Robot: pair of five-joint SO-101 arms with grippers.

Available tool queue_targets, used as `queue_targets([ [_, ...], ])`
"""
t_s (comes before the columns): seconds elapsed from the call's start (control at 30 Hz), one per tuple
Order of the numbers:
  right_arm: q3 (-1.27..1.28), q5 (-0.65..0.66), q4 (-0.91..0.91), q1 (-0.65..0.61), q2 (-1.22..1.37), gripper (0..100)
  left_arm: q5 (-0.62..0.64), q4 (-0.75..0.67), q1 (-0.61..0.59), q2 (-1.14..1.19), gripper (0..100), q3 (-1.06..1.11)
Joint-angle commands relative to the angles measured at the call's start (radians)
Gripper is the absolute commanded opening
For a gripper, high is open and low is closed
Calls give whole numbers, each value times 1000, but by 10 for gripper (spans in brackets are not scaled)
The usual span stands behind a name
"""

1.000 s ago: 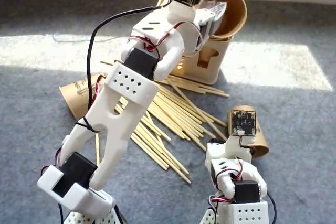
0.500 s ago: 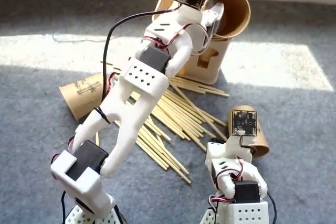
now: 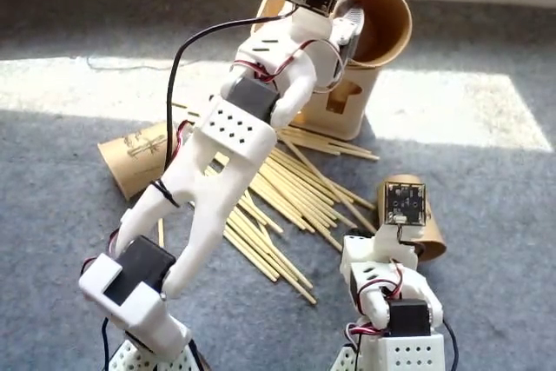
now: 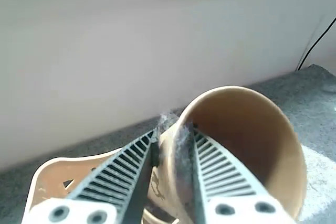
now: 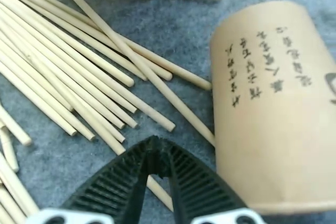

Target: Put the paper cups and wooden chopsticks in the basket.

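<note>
- Above the basket [image 3: 347, 110], at the far side of the grey carpet [image 3: 486, 284], my left gripper [image 3: 351, 25] is clamped on a paper cup [image 3: 384, 16].
- That paper cup is tilted, its open mouth turned up toward the high camera and its lower part at the basket's top opening. Whether it touches the basket I cannot tell.
- From my left wrist, the left gripper [image 4: 173, 132] pinches the paper cup [image 4: 247, 140] by its wall at the rim, one finger inside the mouth and the other against the outer side. The basket's pale wooden rim [image 4: 52, 174] shows just beside the fingers.
- My right gripper [image 5: 156, 153] has its fingers together, tips meeting, with nothing between them. It sits low over the carpet.
- Just beside the right gripper, a second paper cup [image 5: 273, 103] lies on its side, print facing up. In the high view it [image 3: 427, 234] rests next to my right arm [image 3: 382, 275].
- A third paper cup [image 3: 130, 158] lies on its side at the left of the pile, partly behind my left arm [image 3: 217, 171].
- Wooden chopsticks [image 3: 278, 197] lie in a loose heap on the carpet, between the two lying cups and in front of the basket, a few reaching its foot.
- From my right wrist, the wooden chopsticks [image 5: 79, 77] fan across the carpet, some running up against the second paper cup.
</note>
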Motion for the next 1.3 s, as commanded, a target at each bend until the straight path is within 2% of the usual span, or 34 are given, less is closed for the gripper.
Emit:
queue_targets([
  [0.0,139,5,-25,12,-13,6,12,77,-5,-136,104,-8],
  [0.07,139,5,-27,12,-13,6,12,178,-5,-174,156,-16],
  [0.17,139,5,-27,12,-13,6,12,255,-1,-208,236,-8],
  [0.53,139,5,-28,12,-13,6,3,305,-105,-226,196,16],
  [0.87,139,5,-28,12,-13,6,9,301,-119,-214,196,56],
  [1.07,139,5,-28,12,-13,6,8,186,-140,-220,196,128],
  [1.27,139,5,-28,12,-13,6,5,216,-148,-263,196,131],
])
